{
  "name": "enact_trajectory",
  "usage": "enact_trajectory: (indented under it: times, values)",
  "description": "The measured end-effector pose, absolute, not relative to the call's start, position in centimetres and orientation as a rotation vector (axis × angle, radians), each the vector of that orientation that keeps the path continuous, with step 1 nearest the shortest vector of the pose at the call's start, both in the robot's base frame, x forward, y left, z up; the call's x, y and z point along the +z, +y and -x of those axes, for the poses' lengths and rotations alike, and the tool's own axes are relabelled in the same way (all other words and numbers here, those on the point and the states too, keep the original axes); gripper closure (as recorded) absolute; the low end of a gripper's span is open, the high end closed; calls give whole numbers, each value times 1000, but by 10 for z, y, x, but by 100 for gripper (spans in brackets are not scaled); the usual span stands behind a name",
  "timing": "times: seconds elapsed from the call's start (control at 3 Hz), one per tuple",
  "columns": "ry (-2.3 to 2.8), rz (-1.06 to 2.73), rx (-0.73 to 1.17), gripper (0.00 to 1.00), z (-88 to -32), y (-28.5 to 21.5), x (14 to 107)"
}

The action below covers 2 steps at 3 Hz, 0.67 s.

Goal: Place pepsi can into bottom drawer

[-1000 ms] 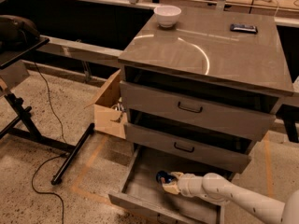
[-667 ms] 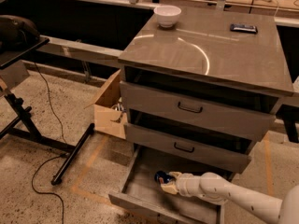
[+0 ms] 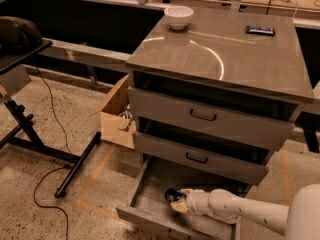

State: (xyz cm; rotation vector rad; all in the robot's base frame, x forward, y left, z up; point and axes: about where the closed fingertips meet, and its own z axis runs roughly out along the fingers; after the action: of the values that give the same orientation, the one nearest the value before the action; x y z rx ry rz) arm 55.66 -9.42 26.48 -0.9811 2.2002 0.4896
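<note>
In the camera view, the bottom drawer (image 3: 146,196) is pulled out under the front edge of the desk (image 3: 225,66). The pepsi can (image 3: 171,194) is inside this drawer, about below the left part of the front edge. The gripper (image 3: 176,202) reaches into the drawer from the right side and its tip meets the can. Whether it clamps the can or is loose on it, I cannot tell.

A white bowl (image 3: 178,16) sits near the back left corner of the desk, and a dark flat phone (image 3: 260,30) near the back right corner. A cardboard box (image 3: 114,120) stands on the floor beside the left edge.
</note>
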Motion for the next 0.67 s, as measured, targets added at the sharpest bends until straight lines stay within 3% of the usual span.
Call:
enact_trajectory:
  times: [0.33, 0.67]
  values:
    - [2234, 964, 459, 12, -553, -98, 263]
    - [2263, 935, 431, 0, -550, -103, 264]
